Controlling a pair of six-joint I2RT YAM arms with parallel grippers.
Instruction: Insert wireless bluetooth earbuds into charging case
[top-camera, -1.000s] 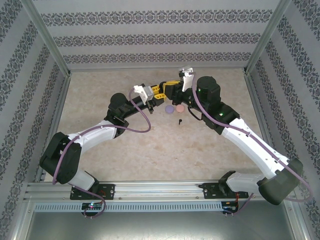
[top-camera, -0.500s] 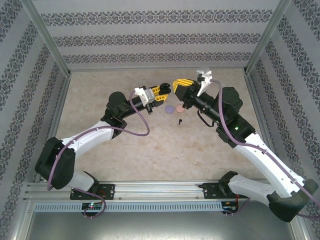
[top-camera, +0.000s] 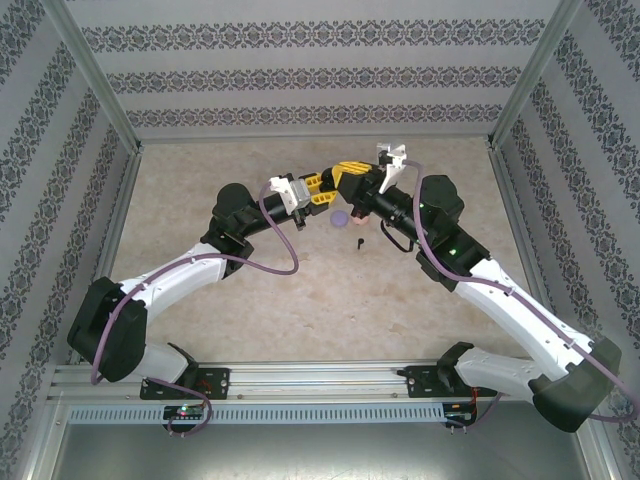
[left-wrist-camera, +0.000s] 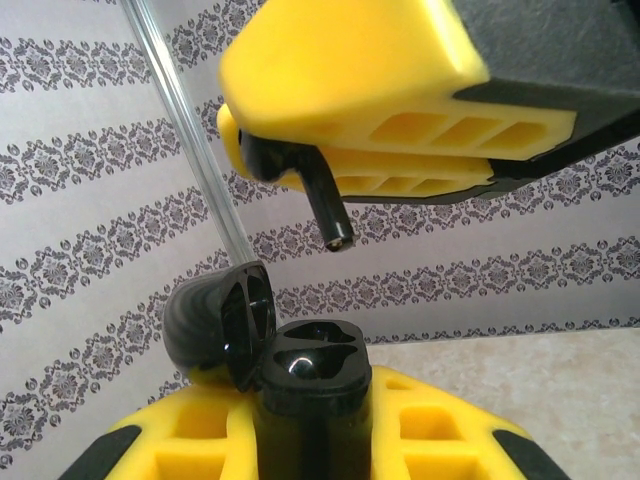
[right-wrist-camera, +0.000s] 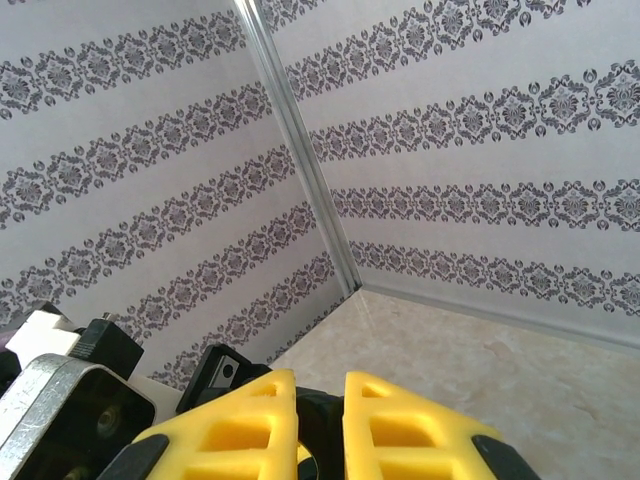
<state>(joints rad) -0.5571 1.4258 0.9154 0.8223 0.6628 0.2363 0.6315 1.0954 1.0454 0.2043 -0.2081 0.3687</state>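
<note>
Earbud (left-wrist-camera: 323, 201) pinched in right pincer (left-wrist-camera: 248, 142), body hidden, left pincer (left-wrist-camera: 310, 432) apparently clamping open case (left-wrist-camera: 305, 366)

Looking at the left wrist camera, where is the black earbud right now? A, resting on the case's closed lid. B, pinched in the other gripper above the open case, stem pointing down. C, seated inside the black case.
B: the right gripper pinches the black earbud above the open black case, stem down, not yet in.
</note>
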